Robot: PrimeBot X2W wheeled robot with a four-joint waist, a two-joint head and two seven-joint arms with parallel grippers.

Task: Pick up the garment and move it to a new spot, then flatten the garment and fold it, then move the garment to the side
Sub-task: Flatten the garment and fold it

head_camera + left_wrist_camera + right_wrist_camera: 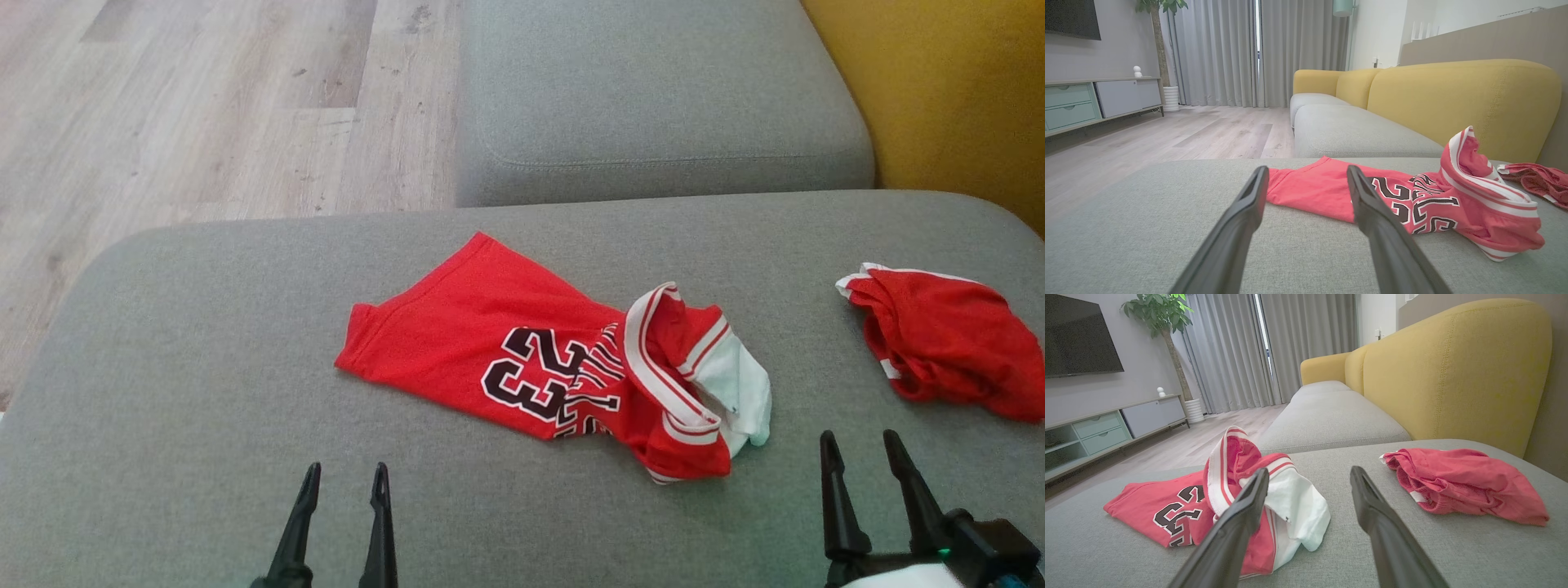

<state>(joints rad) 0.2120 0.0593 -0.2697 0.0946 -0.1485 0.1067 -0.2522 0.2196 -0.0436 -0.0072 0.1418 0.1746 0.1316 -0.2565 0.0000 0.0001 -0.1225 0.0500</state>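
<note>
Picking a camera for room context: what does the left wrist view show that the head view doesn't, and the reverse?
Left wrist view adds the room: grey curtains, a potted plant, a low cabinet, a dark wall screen. Head view adds the open right gripper and a top-down look at the jersey. Both share the jersey, a second red garment, the grey cushion, the wood floor, the yellow backrest and the open left gripper.

Sofa [1453, 102]: grey seat cushions, yellow back. Floor [204, 106]: pale wood planks. Grey full-length curtains [1216, 49], wall-mounted TV [1077, 339], low cabinet [1094, 102] with drawers, potted plant [1163, 314].
</note>
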